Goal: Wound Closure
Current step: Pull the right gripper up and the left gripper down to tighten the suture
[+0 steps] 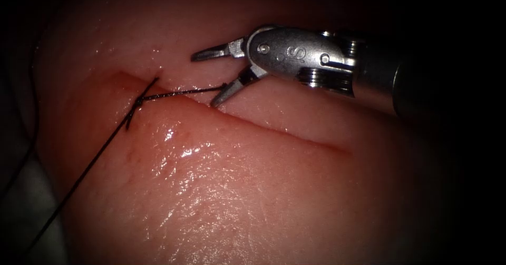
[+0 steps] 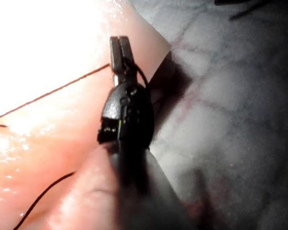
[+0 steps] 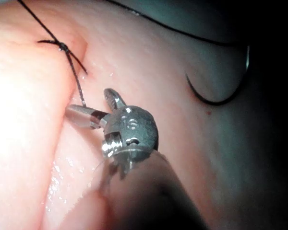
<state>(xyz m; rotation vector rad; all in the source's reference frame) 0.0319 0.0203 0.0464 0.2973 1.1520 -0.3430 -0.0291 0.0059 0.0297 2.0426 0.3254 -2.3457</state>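
Above the cut (image 1: 274, 125), right pincer (image 1: 213, 78) agape beside knotted thread (image 1: 174, 92).

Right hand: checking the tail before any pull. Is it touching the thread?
Touching. In the endoscope view the open right hand has its lower jaw tip meeting the thread end from the knot.

Left tool (image 2: 120, 50), jaws closed on thread (image 2: 53, 91), over tissue (image 2: 48, 139)
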